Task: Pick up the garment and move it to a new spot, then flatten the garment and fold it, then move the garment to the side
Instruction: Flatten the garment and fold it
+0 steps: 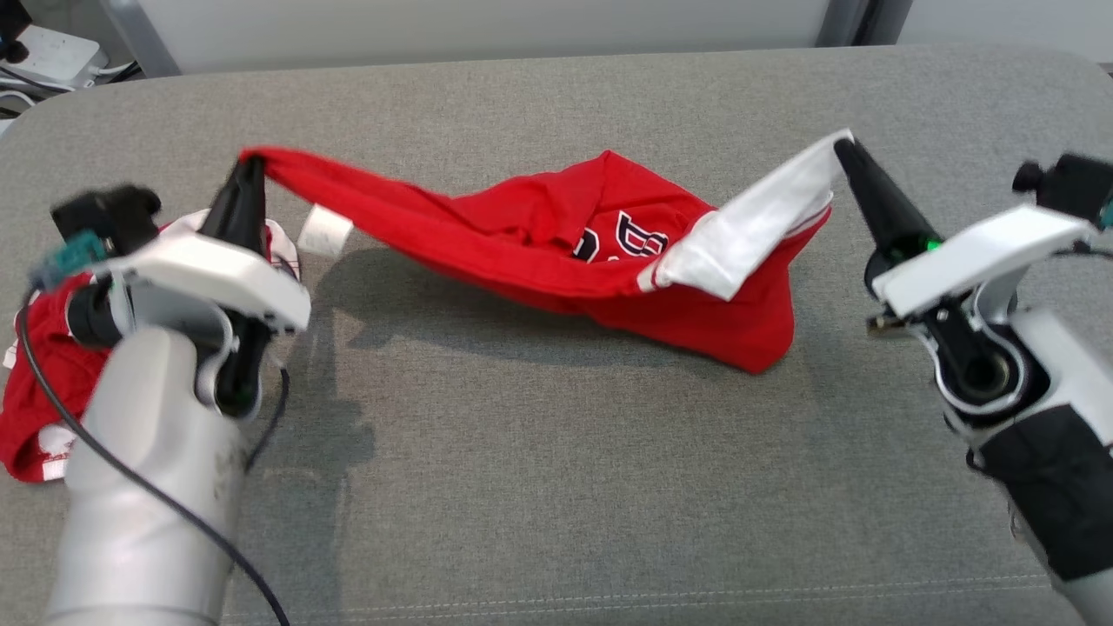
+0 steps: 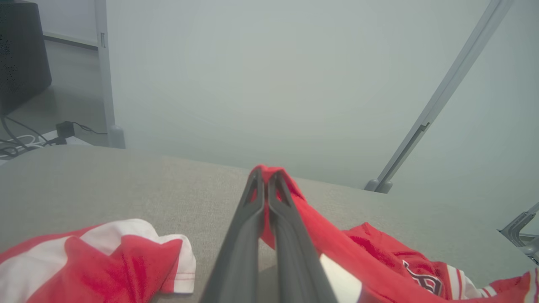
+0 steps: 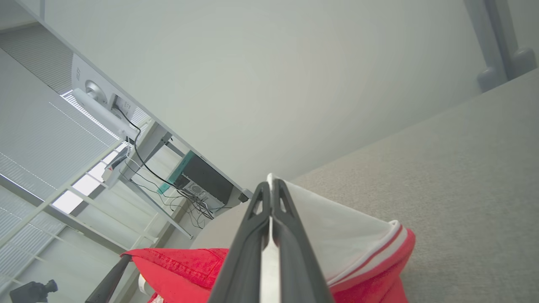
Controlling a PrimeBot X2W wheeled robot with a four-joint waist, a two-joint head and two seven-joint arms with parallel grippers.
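Grey padded table (image 1: 556, 487) carries a sagging red shirt (image 1: 487, 252); left gripper (image 1: 250, 167) pinches its red edge, right gripper (image 1: 845, 149) its white sleeve (image 1: 748, 235). Pulling apart evenly should flatten it.

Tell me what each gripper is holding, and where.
The left gripper pinches a red edge of the garment; the right gripper pinches its white part.

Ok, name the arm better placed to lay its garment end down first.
Probably right: the right gripper pinches the garment over bare table; the left gripper hangs beside a second shirt.
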